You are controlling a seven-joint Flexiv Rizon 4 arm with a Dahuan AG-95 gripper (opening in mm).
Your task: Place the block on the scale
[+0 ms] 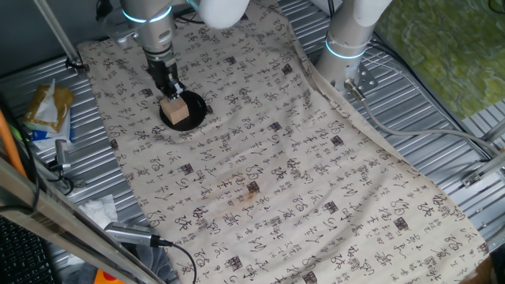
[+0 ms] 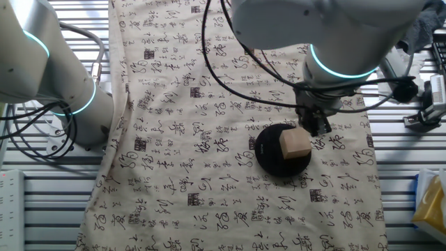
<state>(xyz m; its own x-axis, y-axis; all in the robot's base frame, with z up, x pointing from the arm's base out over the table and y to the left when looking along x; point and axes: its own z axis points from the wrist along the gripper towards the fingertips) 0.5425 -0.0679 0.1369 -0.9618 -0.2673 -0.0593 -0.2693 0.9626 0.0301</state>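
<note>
The block (image 1: 177, 110), a light, rigid wooden cube best gripped across two flat opposite faces, is resting on the scale (image 1: 194, 110) just below the hand (image 1: 173, 89), whose fingers are seemingly standing apart, clear of it.

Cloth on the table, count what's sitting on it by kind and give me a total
Wooden block: 1
Black round scale: 1
Total: 2
The block rests on the scale, beside the end effector.
</note>
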